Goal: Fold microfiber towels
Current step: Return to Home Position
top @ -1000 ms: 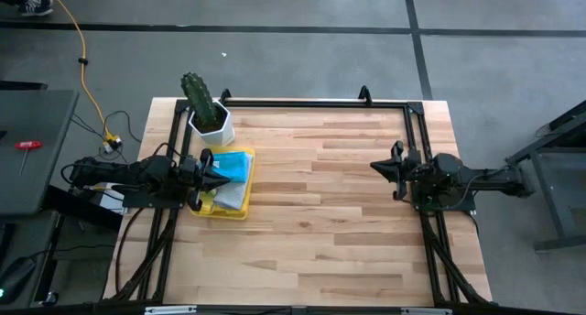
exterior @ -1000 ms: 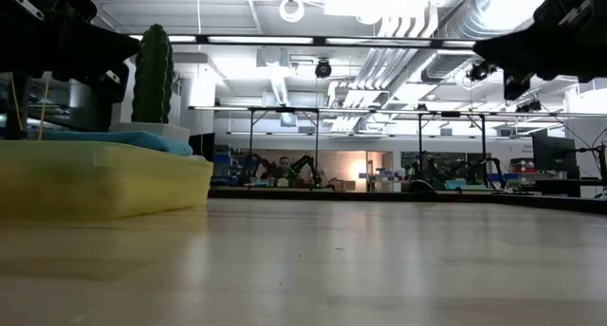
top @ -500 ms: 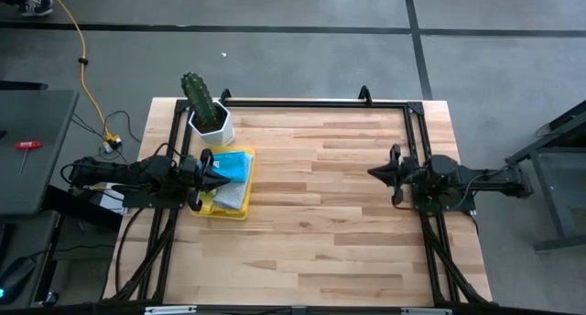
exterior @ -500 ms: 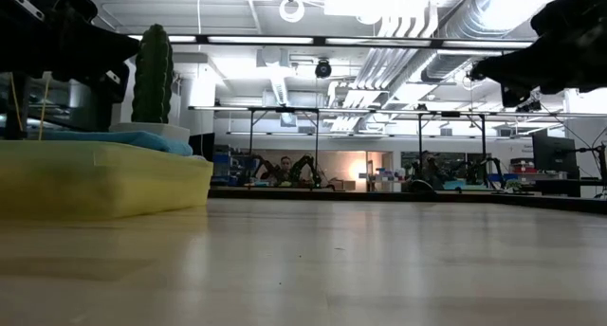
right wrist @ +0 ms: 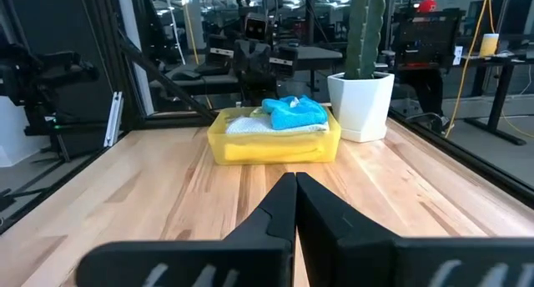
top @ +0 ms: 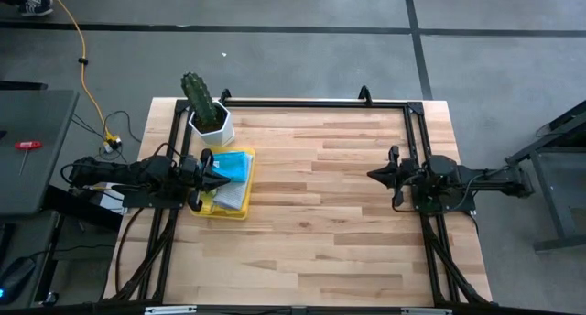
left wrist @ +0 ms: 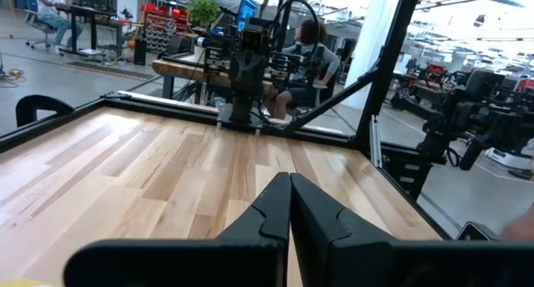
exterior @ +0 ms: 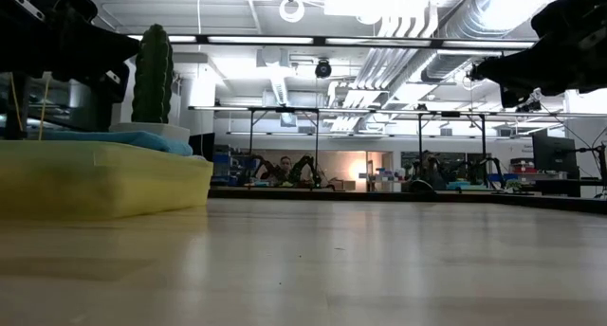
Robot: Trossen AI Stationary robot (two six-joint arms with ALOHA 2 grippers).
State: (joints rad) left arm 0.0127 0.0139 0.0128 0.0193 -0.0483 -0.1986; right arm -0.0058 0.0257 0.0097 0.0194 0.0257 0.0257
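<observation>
Beside cactus (top: 196, 93), towels (right wrist: 294, 113) in yellow bin (right wrist: 275, 148), left gripper (top: 225, 179), right gripper (top: 372, 173) closed, empty

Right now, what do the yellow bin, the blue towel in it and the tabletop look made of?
Yellow bin: likely plastic, matte and slightly translucent, with rigid straight walls.
Blue towel: soft napped fabric, probably microfiber; it bunches in rounded folds.
Tabletop: wood, butcher-block style, light satin finish; joined strips with visible grain.

cactus (top: 195, 93) in white pot (top: 212, 124) on wooden table (top: 339, 196), yellow cable (top: 82, 59) on grey floor (top: 302, 59)
</observation>
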